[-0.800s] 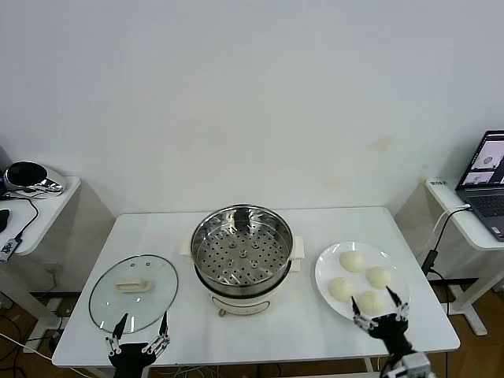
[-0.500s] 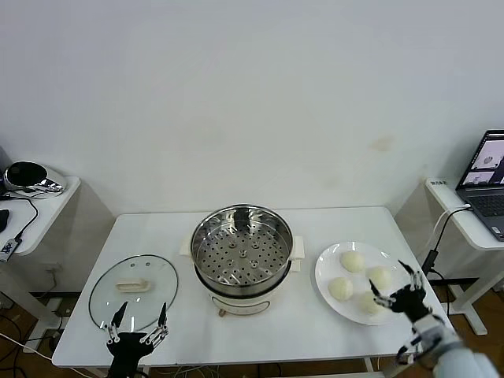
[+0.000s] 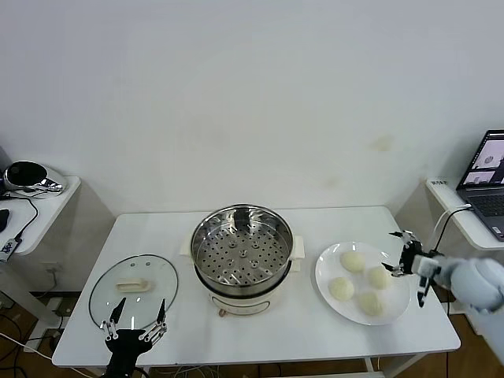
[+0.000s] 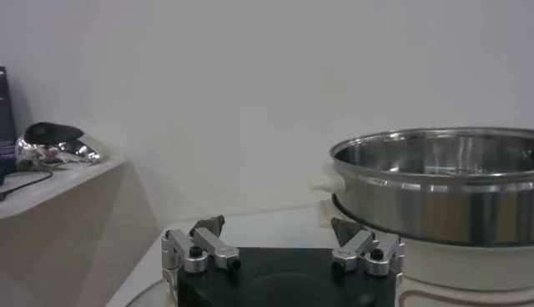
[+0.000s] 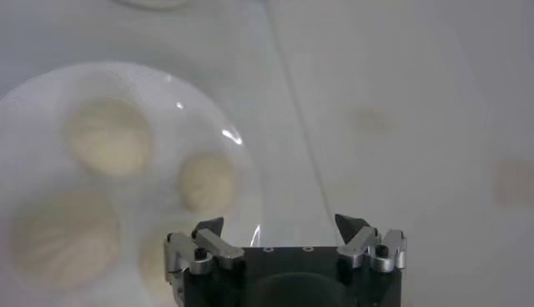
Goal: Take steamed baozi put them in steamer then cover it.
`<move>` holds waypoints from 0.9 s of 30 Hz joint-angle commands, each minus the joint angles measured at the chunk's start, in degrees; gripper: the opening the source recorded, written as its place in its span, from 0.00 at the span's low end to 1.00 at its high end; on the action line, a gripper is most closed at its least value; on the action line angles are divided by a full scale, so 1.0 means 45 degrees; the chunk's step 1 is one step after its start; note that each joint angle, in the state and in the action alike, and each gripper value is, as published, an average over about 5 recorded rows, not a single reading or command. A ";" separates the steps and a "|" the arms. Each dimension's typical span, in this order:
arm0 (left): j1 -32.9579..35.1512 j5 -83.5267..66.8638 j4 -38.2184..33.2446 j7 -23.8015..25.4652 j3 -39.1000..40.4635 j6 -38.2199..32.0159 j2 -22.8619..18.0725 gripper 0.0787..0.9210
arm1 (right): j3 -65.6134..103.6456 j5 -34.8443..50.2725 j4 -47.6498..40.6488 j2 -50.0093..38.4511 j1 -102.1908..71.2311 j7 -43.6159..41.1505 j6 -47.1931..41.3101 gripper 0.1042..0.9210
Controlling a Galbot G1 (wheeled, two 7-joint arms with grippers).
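1. I find the steamer [image 3: 242,256] at the centre of the table [image 3: 315,220], uncovered. Its perforated tray is bare; no bun is inside.

2. All four baozi [image 3: 352,261] sit on the plate [image 3: 324,272] at 3 o'clock from the steamer, apart from it. They are clustered, one each toward 12, 3, 6 and 9 o'clock on the plate. None is gripped.

3. The cover [image 3: 134,290] lies flat on the table at about 8 o'clock from the steamer, handle up, just beside the base and clear of the pot.

4. My right gripper [image 3: 406,253] is at the plate's 3 o'clock rim, close to the bun on that side. Its fingers stand wide apart and hold nothing. The right wrist view looks down on the plate edge, with the buns [image 5: 207,180] to the left of the open gripper [image 5: 279,229]; I see no contact.

5. My left gripper [image 3: 135,327] hangs at the table's front edge, at the 6 o'clock side of the cover, fingers apart and empty. Its wrist view shows the steamer wall [image 4: 434,192] ahead, beyond the spread gripper [image 4: 279,227].

6. Assessment: nothing of the task is complete. Outstanding: four transfers into the steamer, then the cover on top. I judge the right arm is positioned for the first pick.
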 commanded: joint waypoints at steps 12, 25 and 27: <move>0.0002 0.0355 -0.0208 0.0092 -0.0065 -0.0017 0.0031 0.88 | -0.7038 -0.0356 -0.4415 0.1307 0.6726 -0.3482 0.1416 0.88; 0.0050 0.0597 -0.0075 0.0177 -0.0175 -0.0224 0.0084 0.88 | -0.6986 -0.0765 -0.6482 0.3668 0.6716 -0.3152 0.1464 0.88; 0.0052 0.0623 -0.0046 0.0179 -0.0183 -0.0250 0.0083 0.88 | -0.7056 -0.0766 -0.6576 0.3787 0.6788 -0.3145 0.1396 0.88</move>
